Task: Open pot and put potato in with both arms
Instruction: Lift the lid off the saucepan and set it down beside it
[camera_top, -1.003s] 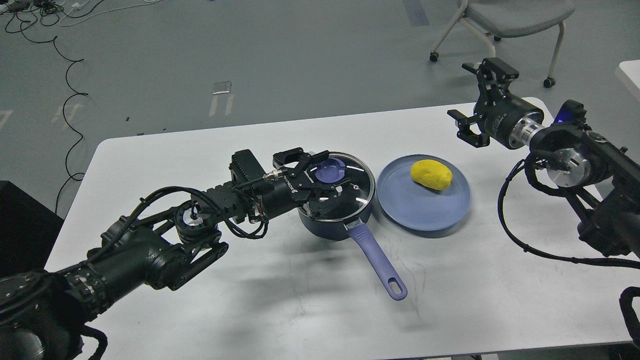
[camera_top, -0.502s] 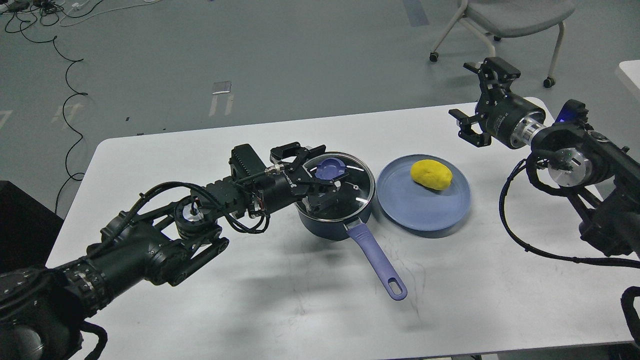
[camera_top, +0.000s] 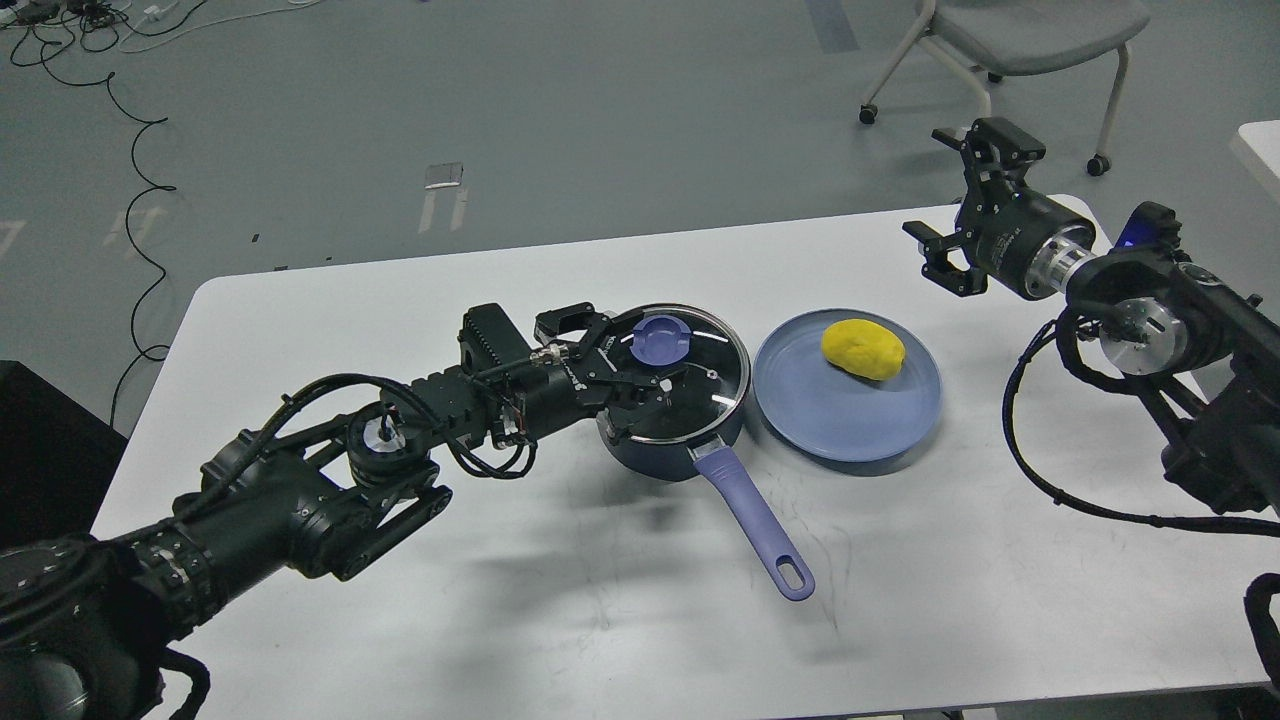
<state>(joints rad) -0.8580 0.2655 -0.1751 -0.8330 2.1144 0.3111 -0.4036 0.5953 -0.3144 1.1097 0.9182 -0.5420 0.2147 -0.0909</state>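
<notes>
Jaws of the left gripper (camera_top: 640, 372) are sitting low on the glass lid (camera_top: 700, 385) of the pot (camera_top: 672, 455), right beside the purple knob (camera_top: 660, 343). A moment ago they were spread wide around the knob; now they are coming in closer to it. I cannot tell yet if they are pinching it tight. The lid is still lying flat on the pot, so the pot is not open.

The potato (camera_top: 863, 348) is resting on the blue plate (camera_top: 830, 430), just to the right of the pot. Nothing is touching it.

The right gripper (camera_top: 965, 210) is hanging in the air past the plate, with its jaws spread open and holding nothing. It is drifting a tiny bit away to the right.

I think the left arm is getting ready to lift the lid. After that, the right arm can go for the potato.
</notes>
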